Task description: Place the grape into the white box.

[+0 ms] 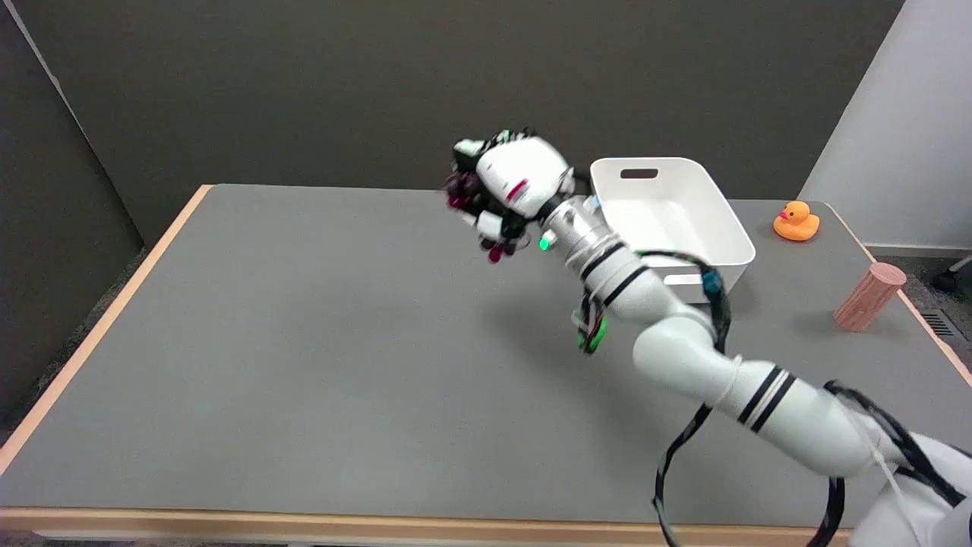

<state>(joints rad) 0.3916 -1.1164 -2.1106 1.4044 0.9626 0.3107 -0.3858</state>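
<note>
Grey table point(304, 342), right hand point(505, 194) gripping grapes point(462, 191), beside white box point(668, 213)

A grey surface point(304, 365) with a light wooden rim carries a white box point(721, 228) near its far edge, an orange duck point(796, 221) in the far right corner, and an upright wooden cylinder point(869, 296) by the right edge.
</note>
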